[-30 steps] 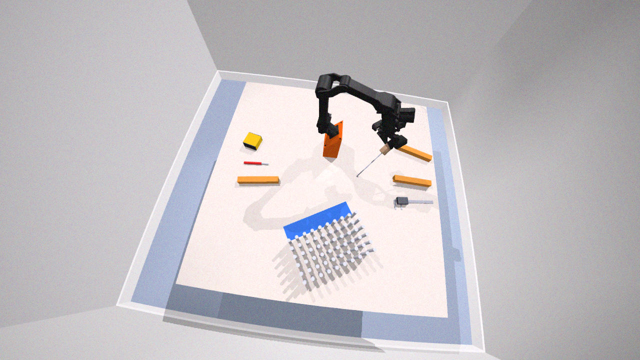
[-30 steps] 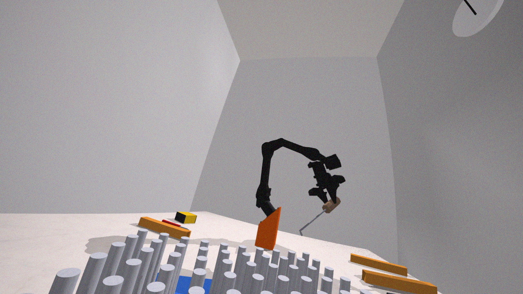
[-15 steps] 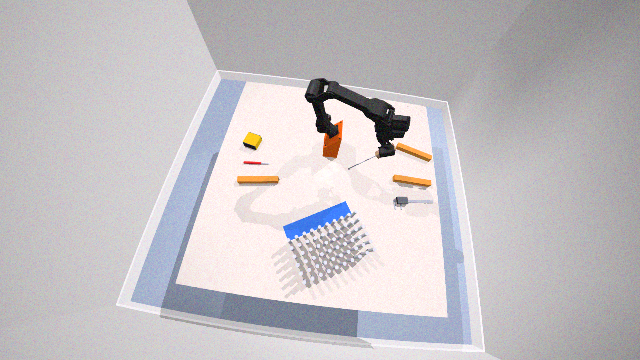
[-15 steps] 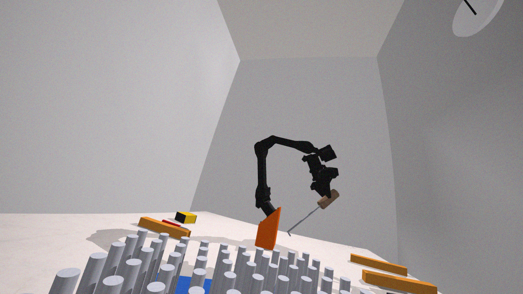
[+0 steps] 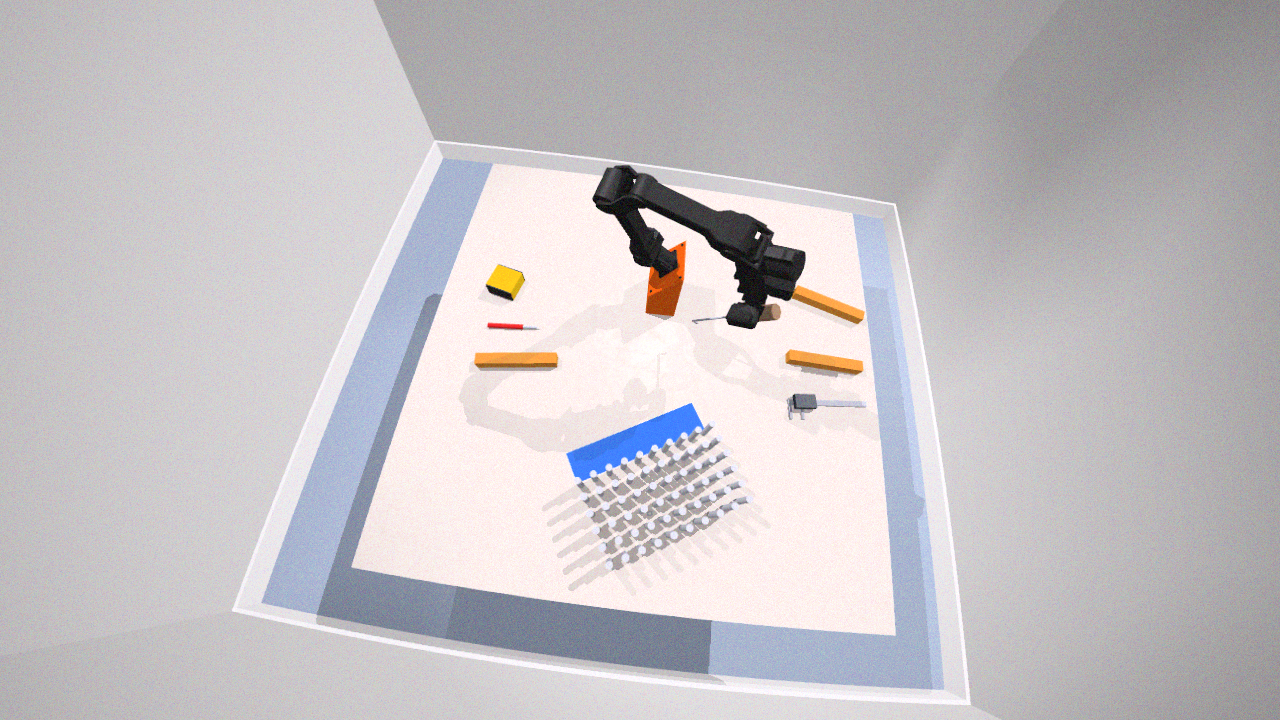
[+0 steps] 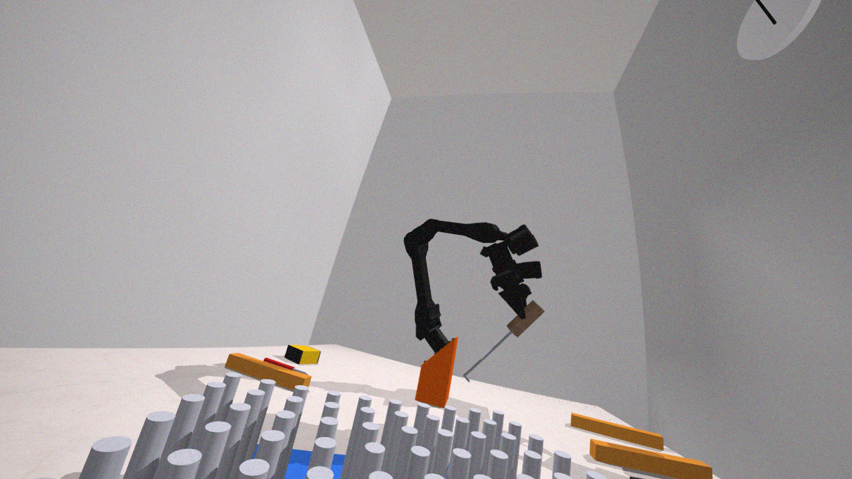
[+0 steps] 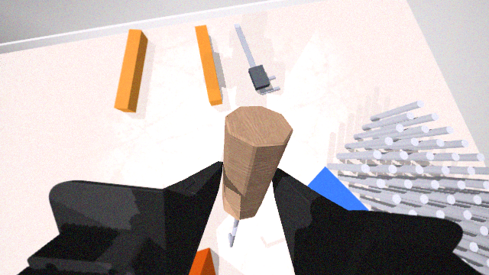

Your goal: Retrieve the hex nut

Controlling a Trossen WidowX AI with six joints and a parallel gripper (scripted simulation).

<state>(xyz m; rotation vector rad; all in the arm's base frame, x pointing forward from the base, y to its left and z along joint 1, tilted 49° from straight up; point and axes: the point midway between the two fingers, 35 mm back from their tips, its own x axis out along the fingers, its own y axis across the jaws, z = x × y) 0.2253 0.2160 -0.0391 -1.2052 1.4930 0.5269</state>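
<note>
My gripper (image 6: pixel 522 315) (image 7: pixel 247 169) is shut on the wooden handle (image 5: pixel 770 312) (image 6: pixel 530 319) (image 7: pixel 256 153) of a hook tool, held in the air right of the arm's base. Its thin metal shaft (image 5: pixel 711 319) (image 6: pixel 489 354) slants down and left to a small bent tip, which also shows in the wrist view (image 7: pixel 231 241). The metal spacers (image 5: pixel 657 501) (image 6: pixel 272 452) (image 7: pixel 420 183) stand in rows, with the blue taped strip (image 5: pixel 626 440) (image 6: pixel 308 462) (image 7: pixel 336 191) along their side nearest the base. I cannot make out the hex nut; it is hidden or too small to tell.
Orange bars (image 5: pixel 516 360) (image 5: pixel 824 361) (image 5: pixel 827 304) lie left and right. A caliper-like tool (image 5: pixel 804 402) (image 7: pixel 260 77) lies at the right. A red-handled tool (image 5: pixel 506 325) and a yellow-and-black block (image 5: pixel 506 280) lie at the left. The orange base (image 5: pixel 664 291) (image 6: pixel 436 378) carries the arm.
</note>
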